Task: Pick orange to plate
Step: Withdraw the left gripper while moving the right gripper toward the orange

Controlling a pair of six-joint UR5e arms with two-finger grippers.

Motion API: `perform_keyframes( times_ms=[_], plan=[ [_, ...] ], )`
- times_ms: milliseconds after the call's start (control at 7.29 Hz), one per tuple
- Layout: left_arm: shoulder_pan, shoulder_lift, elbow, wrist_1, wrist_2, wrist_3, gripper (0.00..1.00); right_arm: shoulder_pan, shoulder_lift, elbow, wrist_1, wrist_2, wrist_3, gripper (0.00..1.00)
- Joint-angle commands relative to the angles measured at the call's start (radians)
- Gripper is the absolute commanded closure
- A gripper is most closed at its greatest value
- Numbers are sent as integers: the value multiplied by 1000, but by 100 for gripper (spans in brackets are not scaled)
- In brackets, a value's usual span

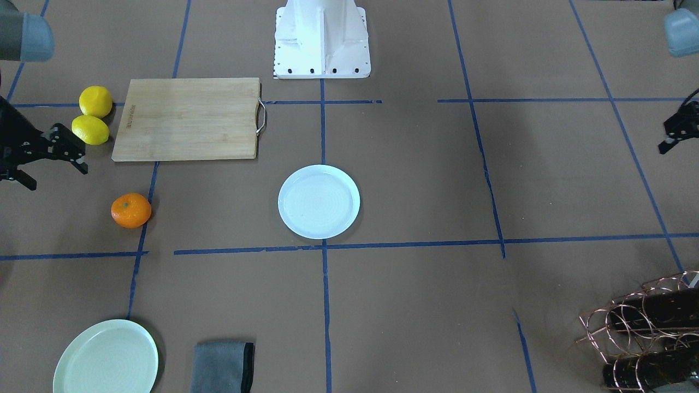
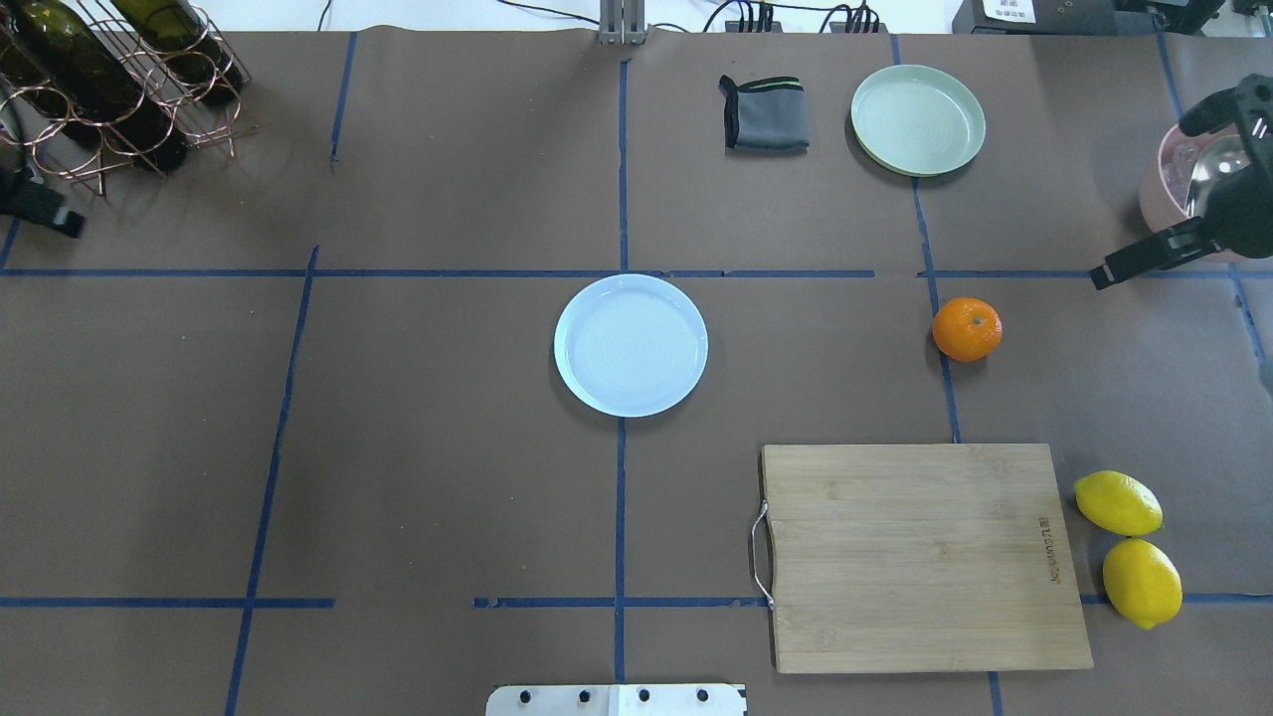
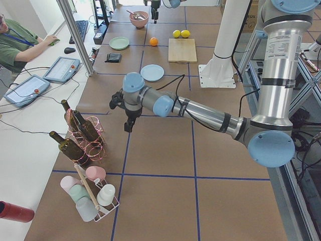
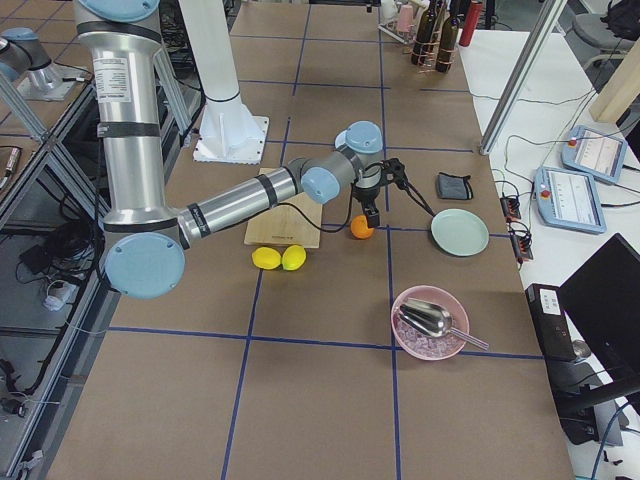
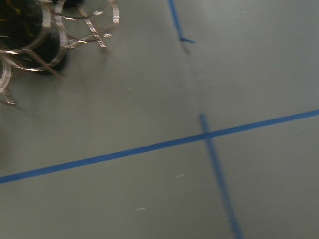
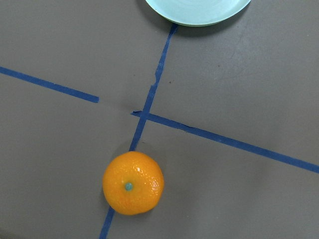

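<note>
Right hand [image 1: 56, 176], spread, hangs near orange [image 1: 131, 210] and lemons [image 1: 90, 130].

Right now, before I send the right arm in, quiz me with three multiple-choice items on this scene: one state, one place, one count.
1. The white plate is: A empty; B holding fruit; C upside down.
2. The orange lies: A on that plate; B in the jaws; C on the table, over blue tape.
3. The lemons number: A one; B two; C three.
Answers: A, its surface is bare; C, tape runs under it; B, a pair lies together.
</note>
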Motion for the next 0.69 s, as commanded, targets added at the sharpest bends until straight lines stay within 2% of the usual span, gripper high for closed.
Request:
perform_keyframes(
  times_ms=[0,137,411,548],
  plan=[
    [-108,97,36,74,123,144,0,-144,59,-20,2,-122,142,0],
    [-109,100,41,72,141,147,0,-191,71,-53,2,-185,153,0],
    [-110,111,30,71,141,150,0,-208,83,-140,6,-216,152,0],
    [-110,111,28,71,141,150,0,-214,80,-180,97,-222,153,0]
  ],
)
